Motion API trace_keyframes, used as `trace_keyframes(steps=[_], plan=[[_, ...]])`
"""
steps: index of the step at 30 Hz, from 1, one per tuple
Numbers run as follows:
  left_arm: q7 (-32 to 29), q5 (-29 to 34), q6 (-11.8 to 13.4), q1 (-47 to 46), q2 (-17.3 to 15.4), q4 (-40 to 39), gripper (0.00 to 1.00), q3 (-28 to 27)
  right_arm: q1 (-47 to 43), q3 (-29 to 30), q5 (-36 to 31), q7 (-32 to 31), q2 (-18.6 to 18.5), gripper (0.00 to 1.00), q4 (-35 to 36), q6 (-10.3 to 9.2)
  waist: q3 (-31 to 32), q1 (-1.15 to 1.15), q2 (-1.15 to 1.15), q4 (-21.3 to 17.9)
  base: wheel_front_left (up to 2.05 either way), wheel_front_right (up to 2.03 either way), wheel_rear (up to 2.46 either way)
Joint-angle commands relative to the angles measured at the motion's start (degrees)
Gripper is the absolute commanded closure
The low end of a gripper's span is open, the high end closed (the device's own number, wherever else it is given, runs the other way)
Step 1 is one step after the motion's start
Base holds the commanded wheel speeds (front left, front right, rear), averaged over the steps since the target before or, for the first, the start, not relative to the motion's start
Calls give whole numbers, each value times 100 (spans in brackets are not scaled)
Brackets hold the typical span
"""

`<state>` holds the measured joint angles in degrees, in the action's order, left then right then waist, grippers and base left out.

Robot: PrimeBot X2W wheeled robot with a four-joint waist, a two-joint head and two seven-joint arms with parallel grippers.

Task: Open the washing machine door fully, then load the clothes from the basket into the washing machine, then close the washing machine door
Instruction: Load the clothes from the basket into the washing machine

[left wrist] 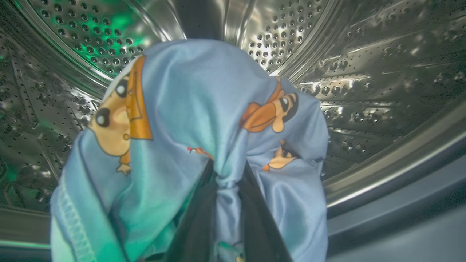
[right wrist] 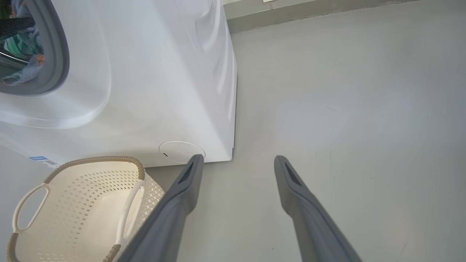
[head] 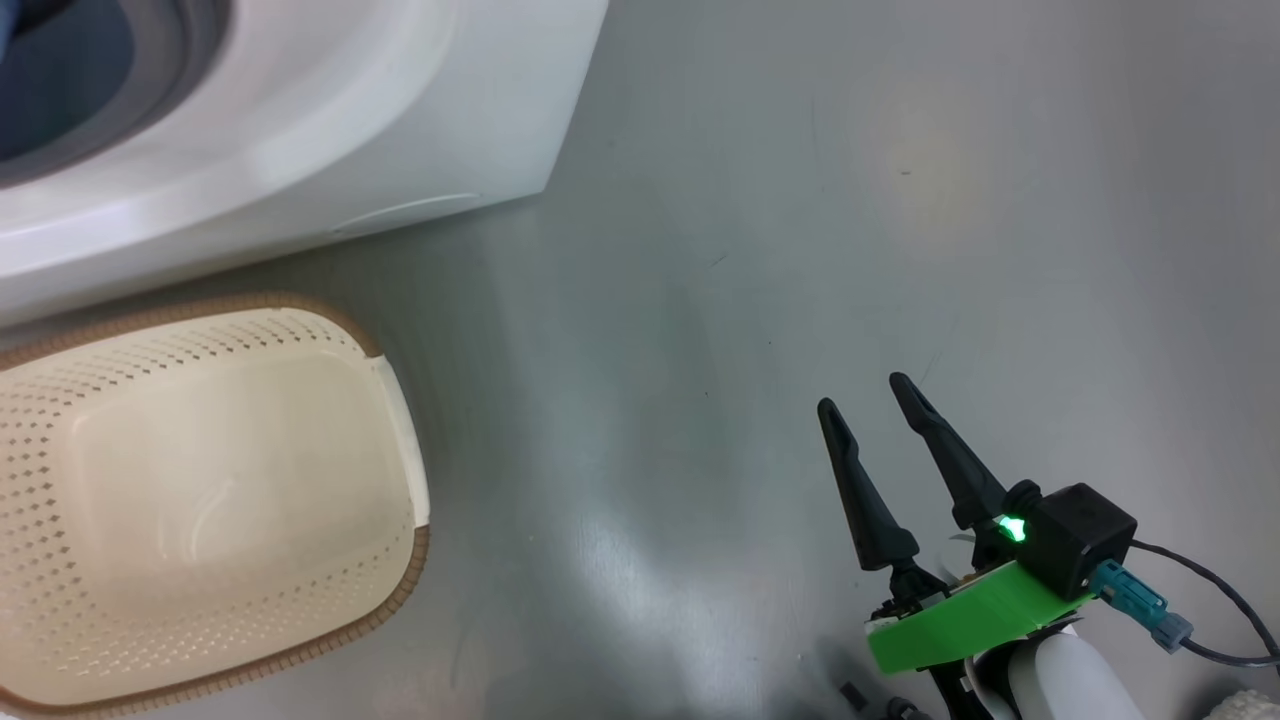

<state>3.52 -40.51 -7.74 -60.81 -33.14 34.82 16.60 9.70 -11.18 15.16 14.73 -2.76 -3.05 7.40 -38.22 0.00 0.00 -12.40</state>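
Observation:
Inside the steel perforated drum (left wrist: pixel 364 72) of the washing machine (head: pixel 400 120), my left gripper (left wrist: pixel 227 171) is shut on a bundle of the clothes (left wrist: pixel 189 109), light blue fabric with orange-brown cartoon figures, draped over its dark fingers (left wrist: pixel 196 222). Through the grey gasket (right wrist: pixel 60 54), the right wrist view shows blue fabric (right wrist: pixel 22 58) in the opening. The cream basket (head: pixel 220 480) stands on the floor before the washing machine (right wrist: pixel 164 91) with nothing in it. My right gripper (head: pixel 865 393) hangs open over bare floor, right of the basket (right wrist: pixel 83 196). The washing machine door is out of view.
A grey floor (head: pixel 800 200) stretches to the machine's right. Low on the machine's front are a round flap (right wrist: pixel 181 151) and a blue label (right wrist: pixel 38 158). A wall base (right wrist: pixel 309 14) runs behind. A cable (head: pixel 1220 600) trails from my right wrist.

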Motion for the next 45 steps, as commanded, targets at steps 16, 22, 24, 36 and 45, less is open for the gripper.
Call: trace_keyframes(steps=[16, 22, 24, 36, 45], plan=[[-238, -207, 25, -1206, -391, 598, 100, 651, -36, -459, 187, 27, -11, 0, 123, 9, -592, 0, 0, -31, 0, 0, 0], [502, -115, 25, -1485, -657, 480, 100, 918, -7, -545, 235, 27, -11, 0, 166, 9, -821, 0, 0, -117, 0, 0, 0], [672, -90, 25, -1518, -702, 455, 100, 977, -6, -556, 250, 27, -11, 0, 169, 9, -842, 0, 0, -129, 0, 0, 0], [1145, 564, 25, -1736, -1033, -646, 100, 302, 32, -690, 342, 27, -11, 0, 252, 9, -1058, 0, 0, -279, 0, 0, 0], [1147, 480, 25, -1311, -901, -400, 0, 197, 25, -667, 364, 27, -11, 0, 208, 9, -984, 0, 0, -256, 0, 0, 0]])
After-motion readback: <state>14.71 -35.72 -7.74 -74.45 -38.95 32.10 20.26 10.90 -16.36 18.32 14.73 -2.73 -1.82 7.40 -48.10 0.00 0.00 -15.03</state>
